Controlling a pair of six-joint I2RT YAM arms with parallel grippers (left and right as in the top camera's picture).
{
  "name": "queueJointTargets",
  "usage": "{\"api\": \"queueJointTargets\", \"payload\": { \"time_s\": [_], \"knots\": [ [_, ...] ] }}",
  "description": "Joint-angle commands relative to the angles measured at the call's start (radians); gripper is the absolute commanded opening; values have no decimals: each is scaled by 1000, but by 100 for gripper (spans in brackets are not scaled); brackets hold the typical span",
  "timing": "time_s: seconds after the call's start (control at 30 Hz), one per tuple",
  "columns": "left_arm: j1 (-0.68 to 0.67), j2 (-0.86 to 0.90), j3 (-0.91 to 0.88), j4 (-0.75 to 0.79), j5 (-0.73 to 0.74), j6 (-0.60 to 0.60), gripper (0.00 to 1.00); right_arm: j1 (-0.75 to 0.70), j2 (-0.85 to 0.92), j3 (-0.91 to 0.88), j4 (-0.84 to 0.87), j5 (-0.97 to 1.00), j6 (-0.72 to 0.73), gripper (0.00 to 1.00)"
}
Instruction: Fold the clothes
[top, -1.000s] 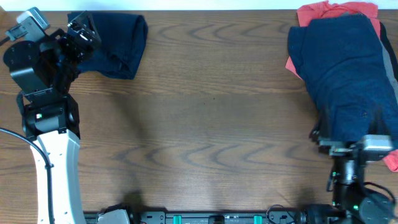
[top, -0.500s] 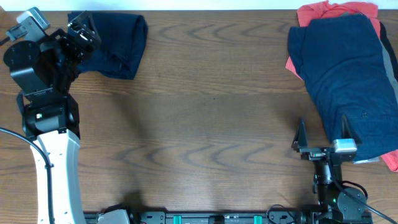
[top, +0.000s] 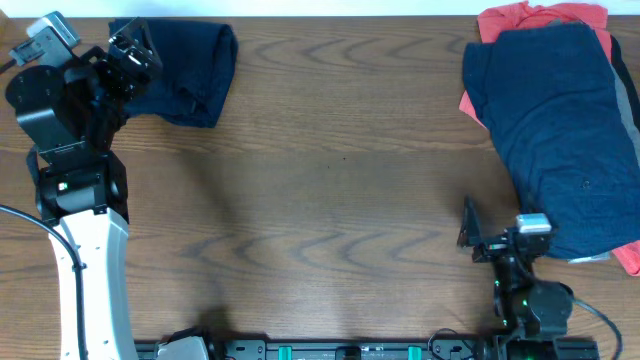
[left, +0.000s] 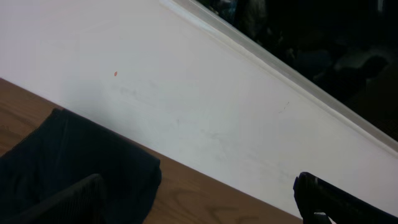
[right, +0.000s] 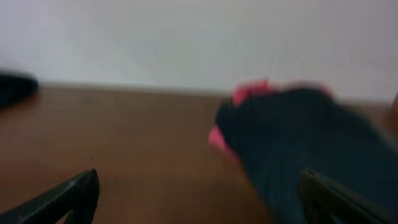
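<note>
A folded dark navy garment (top: 185, 62) lies at the far left of the wooden table; it also shows in the left wrist view (left: 68, 162). A large dark navy garment (top: 555, 120) lies spread at the right on top of a coral-red garment (top: 540, 15); both show blurred in the right wrist view, the navy one (right: 298, 143) over the coral-red one (right: 249, 93). My left gripper (top: 135, 52) is open and empty at the left edge of the folded garment. My right gripper (top: 492, 232) is open and empty near the front, beside the navy garment's lower left edge.
The wooden table (top: 330, 180) runs between the two piles. A white wall (left: 186, 93) stands behind the table's back edge. The left arm's base (top: 234, 349) stands at the front left.
My right gripper has come down from high above the table and now stands open beside the navy garment. The left arm has not moved.
</note>
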Motion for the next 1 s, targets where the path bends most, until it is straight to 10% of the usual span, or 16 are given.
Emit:
{"api": "queueJointTargets", "payload": {
  "time_s": [0.0,0.97],
  "knots": [
    [4,6,4,4,10,21,98,-8,-3,-1,-10,24,10,99],
    [5,6,4,-19,9,21,98,-8,-2,-1,-9,25,11,99]
  ]
}}
